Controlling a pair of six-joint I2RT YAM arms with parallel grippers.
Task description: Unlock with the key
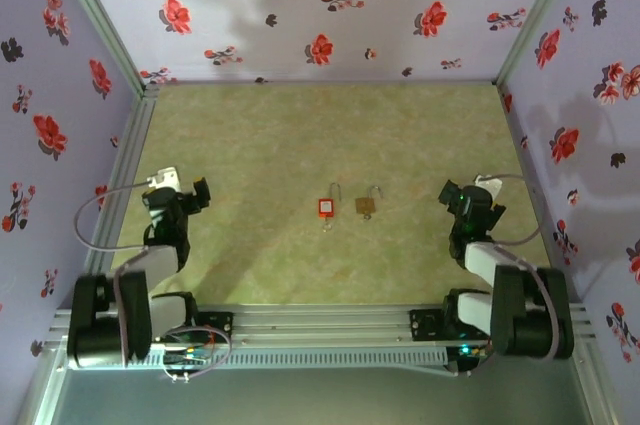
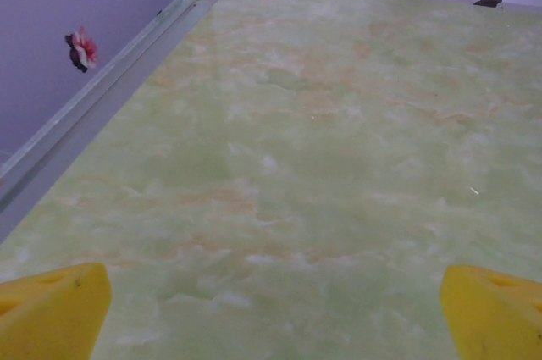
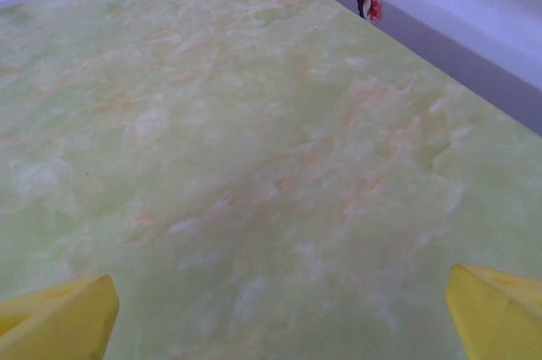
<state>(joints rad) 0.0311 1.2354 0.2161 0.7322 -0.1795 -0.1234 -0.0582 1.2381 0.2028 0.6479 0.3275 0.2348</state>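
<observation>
Mid-table in the top view lie a red-bodied padlock (image 1: 326,207) and, just to its right, a brass padlock (image 1: 366,205), both with shackles pointing away from the arms. A tiny thin grey piece, the key (image 1: 327,226), sits right at the red padlock's near end; I cannot tell whether it is in the lock. My left gripper (image 1: 195,193) hovers far to the left of the padlocks and my right gripper (image 1: 452,193) far to the right. Each wrist view shows yellow fingertips (image 2: 51,309) (image 3: 500,309) wide apart, open over bare table, with nothing between them.
The green marbled tabletop (image 1: 300,135) is walled on three sides by purple flowered panels (image 1: 320,5). An aluminium rail (image 2: 93,110) runs along the left wall's foot. The arm bases stand on a metal frame (image 1: 320,330) at the near edge.
</observation>
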